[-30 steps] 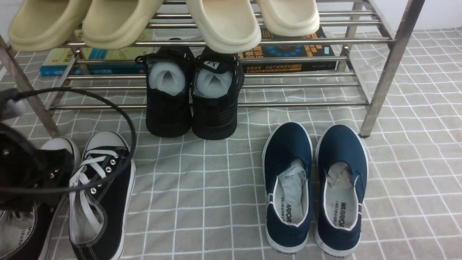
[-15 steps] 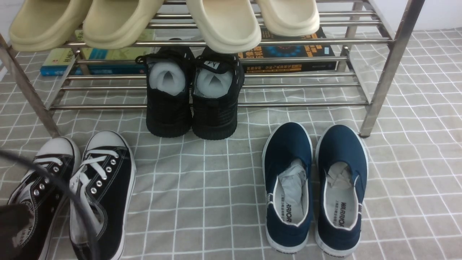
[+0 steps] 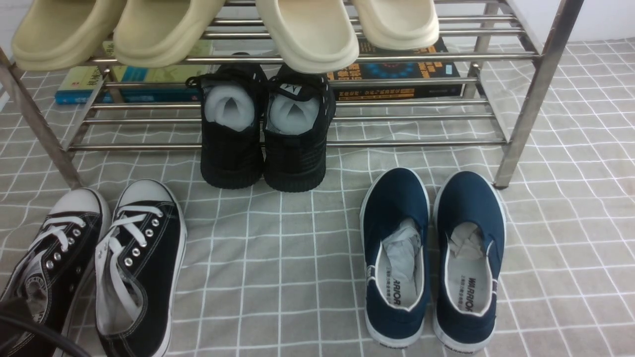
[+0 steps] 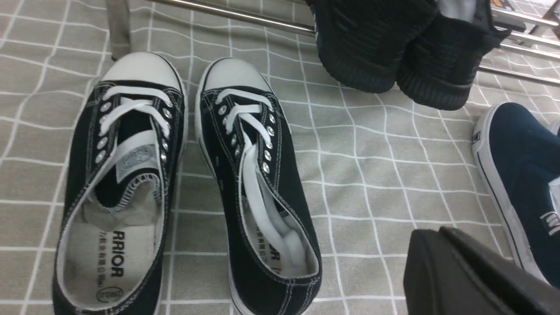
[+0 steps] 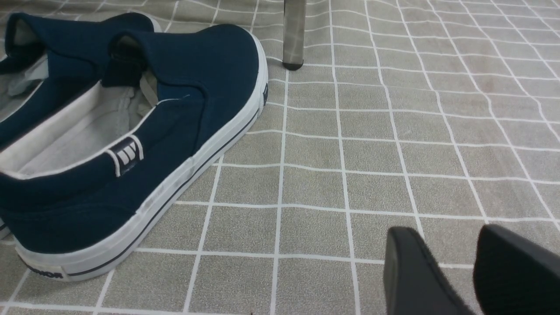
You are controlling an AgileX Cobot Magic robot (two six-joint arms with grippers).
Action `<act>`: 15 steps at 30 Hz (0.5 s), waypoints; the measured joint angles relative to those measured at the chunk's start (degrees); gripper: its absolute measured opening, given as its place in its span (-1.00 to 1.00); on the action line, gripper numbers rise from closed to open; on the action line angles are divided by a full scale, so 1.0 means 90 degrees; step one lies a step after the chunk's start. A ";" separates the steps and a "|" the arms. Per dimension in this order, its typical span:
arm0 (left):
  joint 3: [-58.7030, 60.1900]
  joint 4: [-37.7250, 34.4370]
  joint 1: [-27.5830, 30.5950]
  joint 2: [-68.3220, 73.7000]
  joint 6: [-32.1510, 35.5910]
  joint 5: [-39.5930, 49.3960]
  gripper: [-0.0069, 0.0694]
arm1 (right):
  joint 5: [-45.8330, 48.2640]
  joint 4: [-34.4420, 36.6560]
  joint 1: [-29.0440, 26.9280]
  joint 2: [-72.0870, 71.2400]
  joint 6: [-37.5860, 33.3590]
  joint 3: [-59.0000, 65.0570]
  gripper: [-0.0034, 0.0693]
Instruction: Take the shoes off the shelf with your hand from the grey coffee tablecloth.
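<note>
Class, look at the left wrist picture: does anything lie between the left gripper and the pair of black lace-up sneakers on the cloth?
Nothing visible does. Only bare grey coffee tablecloth separates the left gripper from the shoes. The black mesh shoes sit farther off, by the shelf.

shoes (image 3: 94, 267): black canvas, white rubber toe caps, silver metal eyelets | shelf (image 3: 412, 143): shiny steel bars | grey coffee tablecloth (image 3: 297, 277): matt woven cloth, slightly wrinkled | hand (image 5: 470, 271): matt black plastic
</note>
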 joint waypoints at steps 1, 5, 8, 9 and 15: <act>0.0000 0.0033 0.0000 0.0000 0.0000 -0.0005 -0.79 | 0.0000 0.0000 0.0000 0.0000 0.0000 0.0000 -0.25; 0.0000 0.0286 0.0000 0.0000 0.0000 -0.0048 -0.79 | 0.0000 0.0000 0.0000 0.0000 0.0000 0.0000 -0.25; 0.0132 0.0420 0.0000 0.0000 0.0000 -0.0262 -0.78 | 0.0000 0.0000 0.0000 0.0000 0.0000 0.0000 -0.25; 0.0258 0.0496 0.0000 -0.0006 0.0000 -0.0443 -0.77 | 0.0000 0.0000 0.0000 0.0000 0.0000 0.0000 -0.25; 0.1495 0.1069 0.0000 -0.0531 -0.0392 -0.1778 -0.76 | 0.0000 0.0000 0.0000 0.0000 0.0000 0.0000 -0.25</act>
